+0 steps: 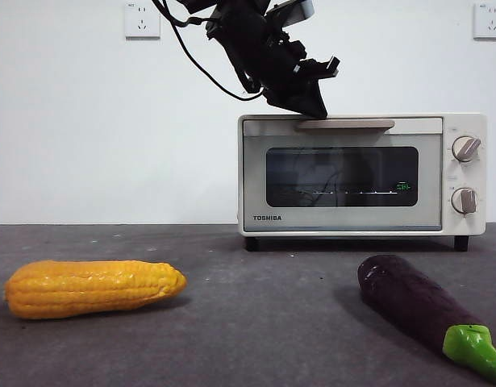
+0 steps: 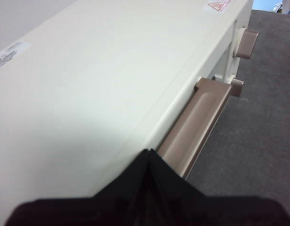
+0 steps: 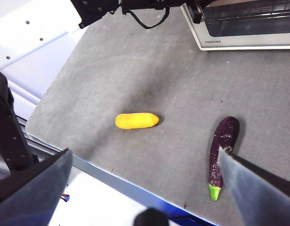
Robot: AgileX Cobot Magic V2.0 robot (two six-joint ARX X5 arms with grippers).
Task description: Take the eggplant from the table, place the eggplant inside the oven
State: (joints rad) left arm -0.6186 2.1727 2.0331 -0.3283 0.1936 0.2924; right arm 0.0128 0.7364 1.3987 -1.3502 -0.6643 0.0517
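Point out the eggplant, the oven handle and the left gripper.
eggplant (image 1: 409, 305): front view, mid purple body.
oven handle (image 2: 194, 125): left wrist view, middle of the brown bar.
left gripper (image 2: 148, 153): left wrist view, tip of the shut jaws, at the handle.

Dark purple, glossy eggplant (image 1: 409, 302) with bright green stem cap (image 1: 472, 350). Yellow-orange corn cob (image 1: 93, 287), rows of kernels patterned along its length. Cream-white toaster oven (image 1: 362, 173) with dark glass door (image 1: 342, 176), brownish bar handle (image 1: 345, 124), beige knobs (image 1: 465, 149), black feet, black TOSHIBA lettering. Dark grey, faintly speckled counter (image 1: 248, 330). Black left claw (image 1: 308, 105). White wall, white sockets (image 1: 142, 19).
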